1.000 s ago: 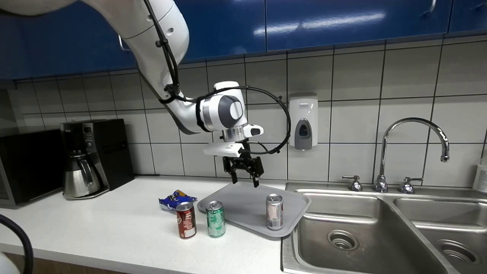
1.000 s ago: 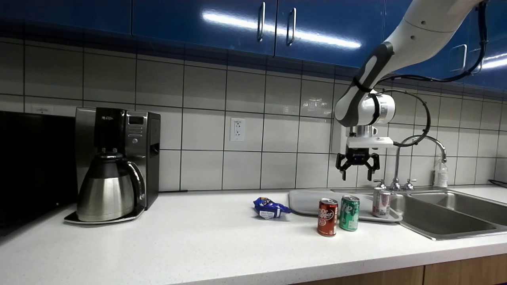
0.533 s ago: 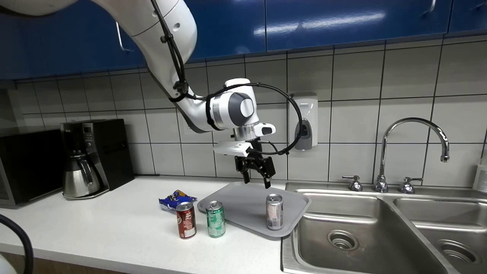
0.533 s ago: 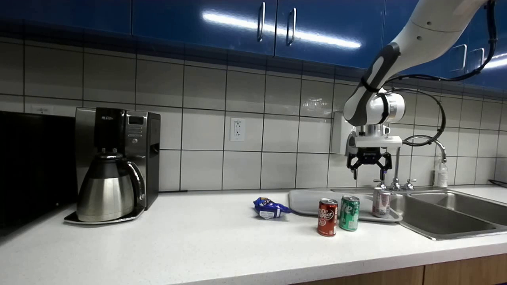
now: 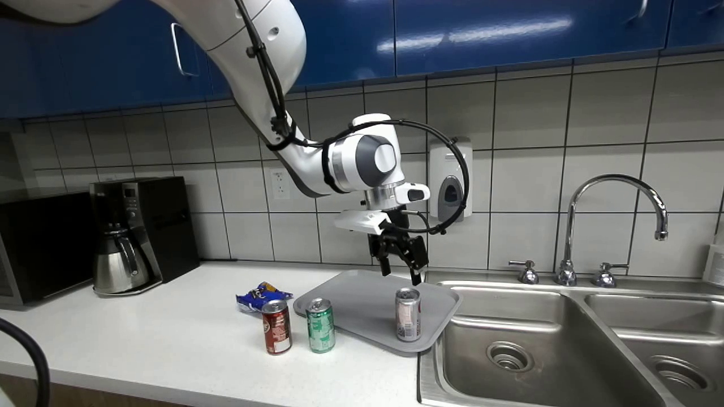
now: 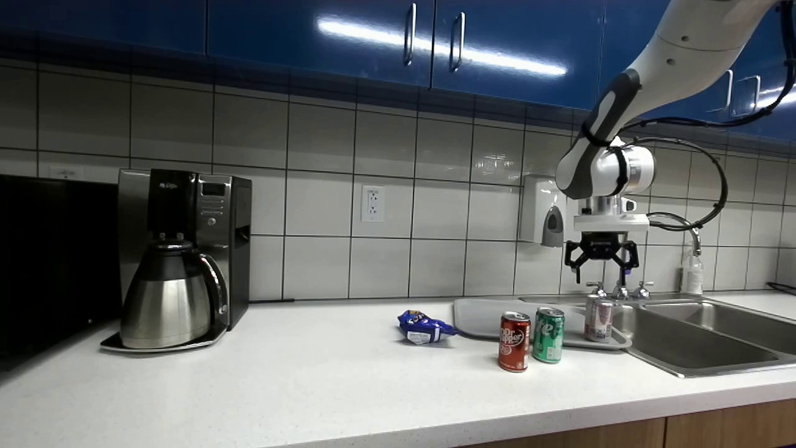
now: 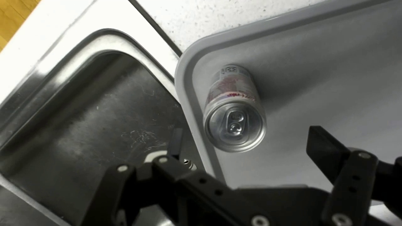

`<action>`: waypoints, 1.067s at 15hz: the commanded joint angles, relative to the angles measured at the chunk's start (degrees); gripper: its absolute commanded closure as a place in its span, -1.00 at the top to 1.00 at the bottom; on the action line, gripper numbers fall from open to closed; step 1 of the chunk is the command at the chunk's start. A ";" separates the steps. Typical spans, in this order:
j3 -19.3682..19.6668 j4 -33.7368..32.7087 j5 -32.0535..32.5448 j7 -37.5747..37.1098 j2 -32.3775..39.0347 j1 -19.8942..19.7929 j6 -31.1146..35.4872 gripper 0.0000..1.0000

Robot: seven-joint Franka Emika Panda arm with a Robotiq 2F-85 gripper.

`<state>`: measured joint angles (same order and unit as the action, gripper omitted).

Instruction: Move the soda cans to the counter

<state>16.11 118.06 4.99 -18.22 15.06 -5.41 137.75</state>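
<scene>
the fingers (image 7: 326,152) hang spread, higher than the silver can (image 7: 235,110), which stands on the grey tray (image 5: 359,302); the red can (image 6: 514,342) and green can (image 6: 548,336) (both upright) are on the worktop (image 6: 249,392).

The dark red cylindrical metal can (image 6: 514,342) and the green cylindrical metal can (image 6: 548,336) carry white letters. The silver-grey cylindrical metal can (image 7: 235,119) has reddish print. The flat white countertop (image 7: 213,18) is speckled.

Blue packet (image 5: 261,295) near grey tray (image 5: 362,299).
</scene>
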 commanded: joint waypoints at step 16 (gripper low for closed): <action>-0.51 -5.90 -0.42 -1.03 7.93 -1.52 -2.60 1.00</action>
<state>16.63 115.29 4.99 -18.97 20.94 -5.90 136.91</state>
